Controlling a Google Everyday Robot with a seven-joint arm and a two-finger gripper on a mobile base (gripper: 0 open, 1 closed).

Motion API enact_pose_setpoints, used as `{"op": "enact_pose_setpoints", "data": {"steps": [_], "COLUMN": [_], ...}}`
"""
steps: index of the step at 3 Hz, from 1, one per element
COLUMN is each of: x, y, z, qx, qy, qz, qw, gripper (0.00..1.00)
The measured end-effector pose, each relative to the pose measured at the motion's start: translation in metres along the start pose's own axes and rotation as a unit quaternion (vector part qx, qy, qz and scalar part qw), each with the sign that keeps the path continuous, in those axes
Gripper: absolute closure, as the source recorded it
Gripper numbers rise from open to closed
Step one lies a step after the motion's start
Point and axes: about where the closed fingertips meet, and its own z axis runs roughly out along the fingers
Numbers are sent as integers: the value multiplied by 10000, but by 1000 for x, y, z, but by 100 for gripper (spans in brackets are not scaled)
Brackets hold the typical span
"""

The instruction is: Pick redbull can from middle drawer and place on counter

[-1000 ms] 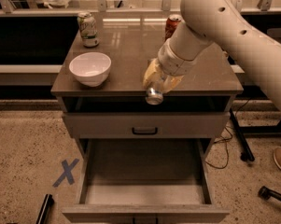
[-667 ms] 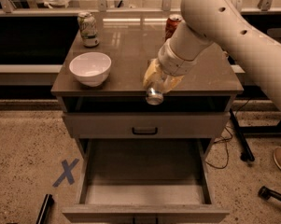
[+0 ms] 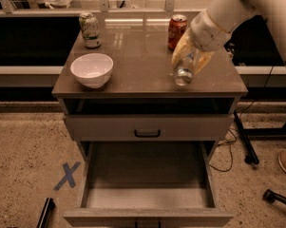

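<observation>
My gripper (image 3: 188, 60) is shut on the redbull can (image 3: 182, 74), a slim can with its shiny silver end pointing down and forward. It holds the can tilted over the right front part of the counter (image 3: 138, 61), close to the surface; I cannot tell whether it touches. The middle drawer (image 3: 147, 175) is pulled open below, and its grey floor is bare.
A white bowl (image 3: 91, 69) sits at the counter's front left. A green-white can (image 3: 89, 30) stands at the back left and an orange-red soda can (image 3: 176, 31) just behind my gripper. The shallower drawer with a black handle (image 3: 147, 133) is closed. A blue tape X (image 3: 66, 175) marks the floor.
My gripper has carried the redbull can to the right and back, from the counter's front edge to above the counter's right side.
</observation>
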Motion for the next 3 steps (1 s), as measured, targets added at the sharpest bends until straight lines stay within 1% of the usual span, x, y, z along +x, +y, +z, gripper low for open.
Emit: {"op": "enact_pose_setpoints", "data": {"steps": [1,2,3], "x": [31,45,56], "y": [-3,-13,-20], "z": [-6,1,11], "qx": [314,374,493], "qy": [-18,-42,78], "qz": [182,307,323], "qw": [9993,9988,9982], "gripper": [100,81,50]}}
